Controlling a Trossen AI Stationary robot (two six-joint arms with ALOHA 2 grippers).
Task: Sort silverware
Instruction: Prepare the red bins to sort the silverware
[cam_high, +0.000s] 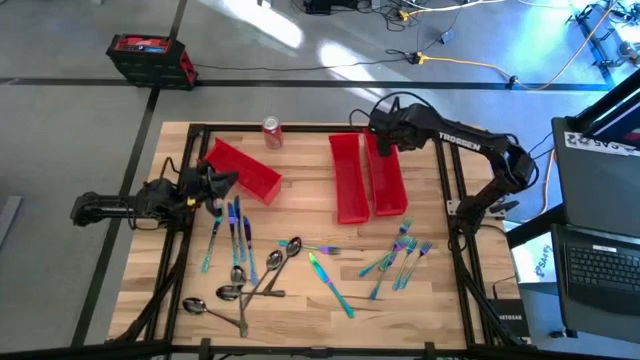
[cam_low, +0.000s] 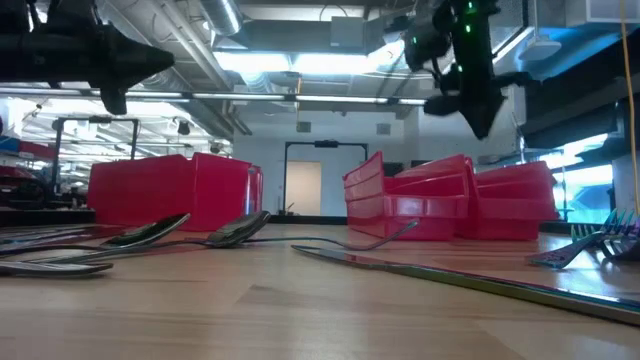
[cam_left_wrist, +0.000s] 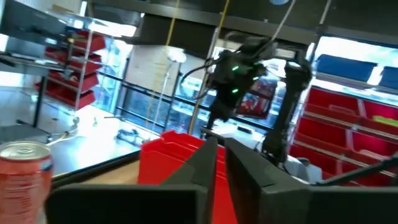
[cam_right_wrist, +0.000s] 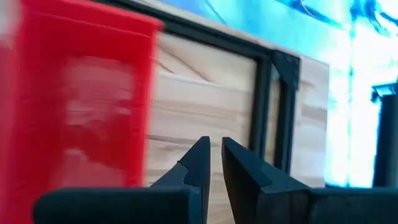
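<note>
Nearest the front edge, on the wooden table (cam_high: 300, 310): the silverware (cam_high: 250, 280), all loose on the boards, none in a bin. Dark spoons bunched front-left, teal-blue knives (cam_high: 236, 232) just behind them, one bright knife near the middle, forks (cam_high: 402, 256) fanned out to the right.

From the low view only: spoon bowls (cam_low: 150, 232) resting flat, a long knife blade (cam_low: 450, 275) running across the foreground, fork tines (cam_low: 600, 245) cut off at the frame's edge. Kinds hard to tell there, plain from above.

Farther back on the left: left gripper (cam_high: 222, 183) above the table at the near end of the slanted red bin (cam_high: 250, 172). Fingers (cam_left_wrist: 205, 163) drawn almost together in the left wrist view, only a slim gap between, nothing in it and nothing touched. Plain to see in the low view, a dark shape at top left.

Behind the forks: two long red bins (cam_high: 352, 190) side by side.

Over their far end: right gripper (cam_high: 384, 146), hanging clear above the bins in the low view (cam_low: 478, 112). Fingertips (cam_right_wrist: 200, 149) close together, a narrow slit between, empty. Red bin wall blurred beside them.

Farthest back: red soda can (cam_high: 271, 131) upright near the far edge, cut off in the left wrist view (cam_left_wrist: 22, 177).
</note>
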